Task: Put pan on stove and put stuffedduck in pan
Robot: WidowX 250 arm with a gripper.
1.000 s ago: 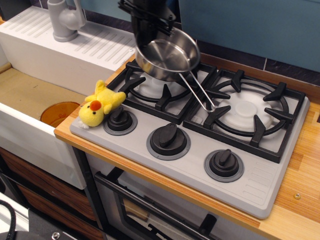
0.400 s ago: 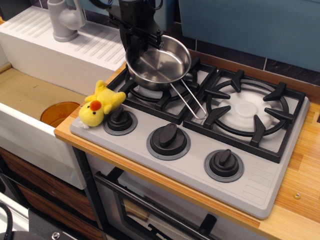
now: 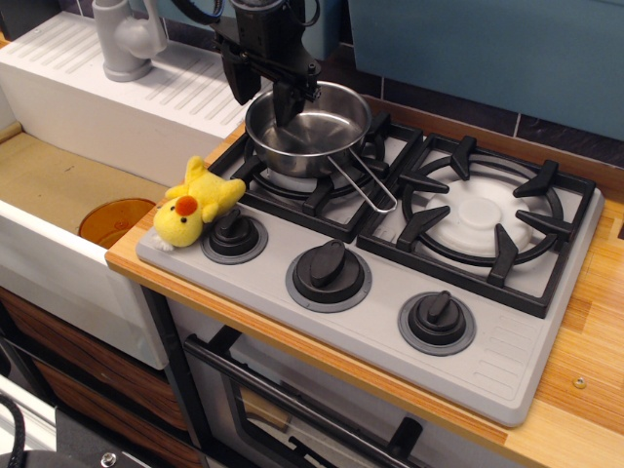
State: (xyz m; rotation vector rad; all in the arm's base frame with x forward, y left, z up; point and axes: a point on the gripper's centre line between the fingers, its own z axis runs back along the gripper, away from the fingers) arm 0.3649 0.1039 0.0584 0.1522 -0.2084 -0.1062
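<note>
The shiny steel pan (image 3: 310, 132) sits on the left burner grate (image 3: 322, 166) of the grey stove (image 3: 390, 292), in the upper middle of the picture. It looks level. Its thin wire handle (image 3: 366, 185) points down and to the right, toward the gap between the two grates.

The black claw (image 3: 261, 93) comes down from the top of the picture. It is at the far left rim of the pan. One finger (image 3: 285, 100) reaches down inside the pan and the other finger (image 3: 237, 83) hangs outside it, so the rim is between them. The fingers look a bit spread, but it is too hard to tell if they are pinching the rim or just beside it.

The yellow stuffed duck (image 3: 195, 205) with the orange beak lies on the left end of the stove, at the left of the picture. It touches the left black knob (image 3: 234, 234). It is apart from the pan.

The right burner grate (image 3: 483, 214) has a white disc in the middle. Two more black knobs (image 3: 329, 273) sit along the front of the stove.

The stove rests on a wooden counter (image 3: 585, 390). A white sink (image 3: 68, 195) with a grey tap (image 3: 127, 39) is at the far left.
</note>
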